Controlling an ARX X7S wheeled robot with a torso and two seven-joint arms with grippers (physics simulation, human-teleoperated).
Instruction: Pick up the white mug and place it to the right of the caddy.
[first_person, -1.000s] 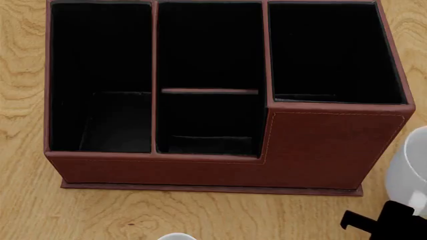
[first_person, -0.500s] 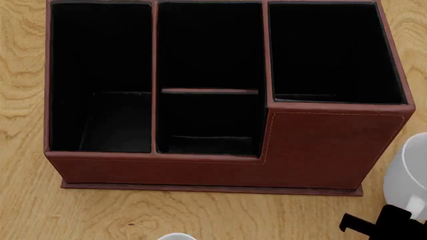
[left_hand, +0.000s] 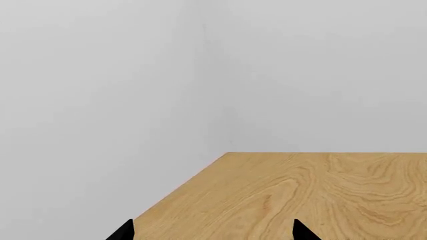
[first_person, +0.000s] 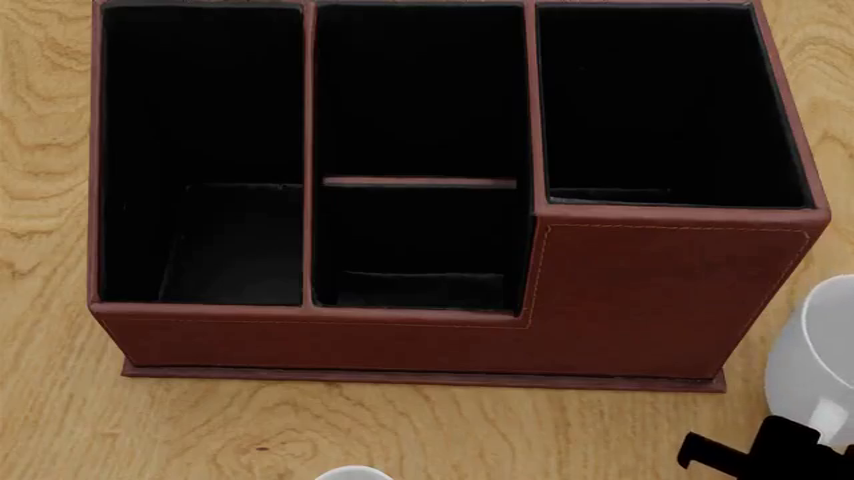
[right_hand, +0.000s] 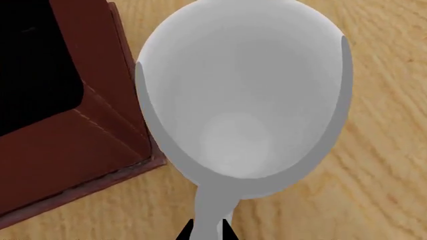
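Observation:
The white mug (first_person: 817, 360) shows at the right edge of the head view, just right of the caddy (first_person: 641, 300), a large reddish-brown organiser with black-lined compartments. In the right wrist view the white mug (right_hand: 243, 95) fills the frame, seen from above, beside the caddy's corner (right_hand: 73, 145). My right gripper (right_hand: 208, 232) is shut on the mug's handle (right_hand: 213, 210), a black fingertip on each side. Its black body (first_person: 774, 455) sits below the mug. My left gripper (left_hand: 212, 232) is open over bare wood, holding nothing.
The wooden table (first_person: 54, 420) carries everything. A white rim of another object (first_person: 352, 473) peeks in at the bottom edge of the head view. In the left wrist view the table's far edge (left_hand: 200, 175) meets a plain grey wall.
The white mug and my right gripper have moved down in the head view, towards the table's near side. The caddy has not moved.

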